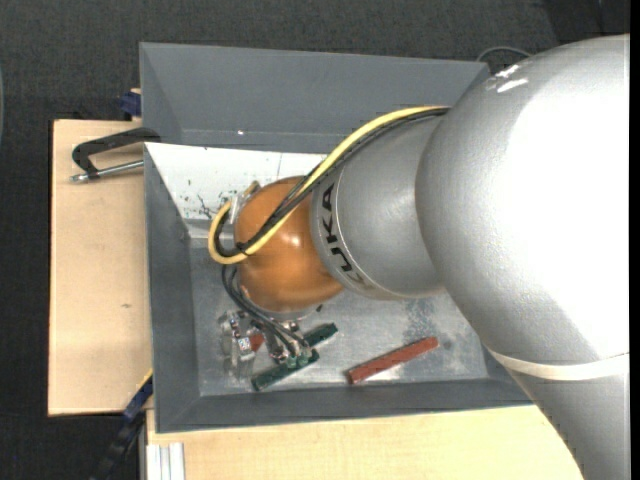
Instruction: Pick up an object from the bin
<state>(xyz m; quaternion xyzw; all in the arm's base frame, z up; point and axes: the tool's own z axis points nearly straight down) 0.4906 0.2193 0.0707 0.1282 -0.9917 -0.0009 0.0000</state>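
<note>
My gripper [262, 339] is low in the bin's front left part, just below the orange cover on the wrist. A dark green flat strip [303, 356] lies slanted right under and beside it, one end pointing to the front wall. It looks to touch the gripper, but I cannot make out whether it is held. A red-brown stick [392, 360] lies on the floor to the right of the gripper, apart from it, near the front wall.
The thick silver arm comes in from the right and hides the bin's middle and right side. A yellow cable loops round the orange cover. The bin's back left floor shows dark specks.
</note>
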